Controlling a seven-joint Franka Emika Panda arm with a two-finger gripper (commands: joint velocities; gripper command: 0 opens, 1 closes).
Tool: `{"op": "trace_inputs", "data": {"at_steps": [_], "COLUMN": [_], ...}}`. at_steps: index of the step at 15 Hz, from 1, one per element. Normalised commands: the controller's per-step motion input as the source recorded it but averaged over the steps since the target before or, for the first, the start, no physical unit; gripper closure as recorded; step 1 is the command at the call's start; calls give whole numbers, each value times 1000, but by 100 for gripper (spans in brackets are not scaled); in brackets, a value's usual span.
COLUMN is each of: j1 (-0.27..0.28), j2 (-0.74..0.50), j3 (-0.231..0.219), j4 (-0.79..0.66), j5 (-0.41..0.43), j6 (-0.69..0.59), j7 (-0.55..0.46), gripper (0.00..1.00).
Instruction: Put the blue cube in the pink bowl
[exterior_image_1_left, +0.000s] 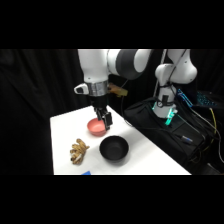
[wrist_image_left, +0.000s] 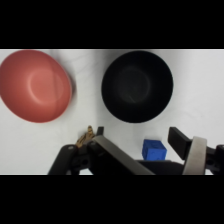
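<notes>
The gripper (exterior_image_1_left: 103, 120) hangs high over the far side of the white table (exterior_image_1_left: 150, 155), fingers spread wide and holding nothing. In the wrist view the blue cube (wrist_image_left: 153, 149) sits on the table between them. The pink bowl (wrist_image_left: 34, 85) lies left, the black bowl (wrist_image_left: 137, 86) right, both apparently empty.

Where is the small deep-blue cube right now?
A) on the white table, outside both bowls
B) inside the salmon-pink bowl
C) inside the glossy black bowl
A: in the wrist view the blue cube sits on the white table, below the black bowl and away from the pink bowl.
</notes>
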Motion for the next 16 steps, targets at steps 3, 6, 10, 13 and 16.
{"op": "trace_inputs", "data": {"at_steps": [3, 6, 10, 13, 16], "j1": [99, 70, 63, 66, 72], "j2": [529, 442, 380, 409, 421], "j3": [7, 9, 10, 5, -1], "j4": [656, 648, 584, 526, 497], "j5": [-87, -22, 17, 18, 19], "j6": [17, 11, 41, 61, 85], "j7": [234, 128, 115, 102, 107], "gripper": [0, 0, 0, 0, 0]}}
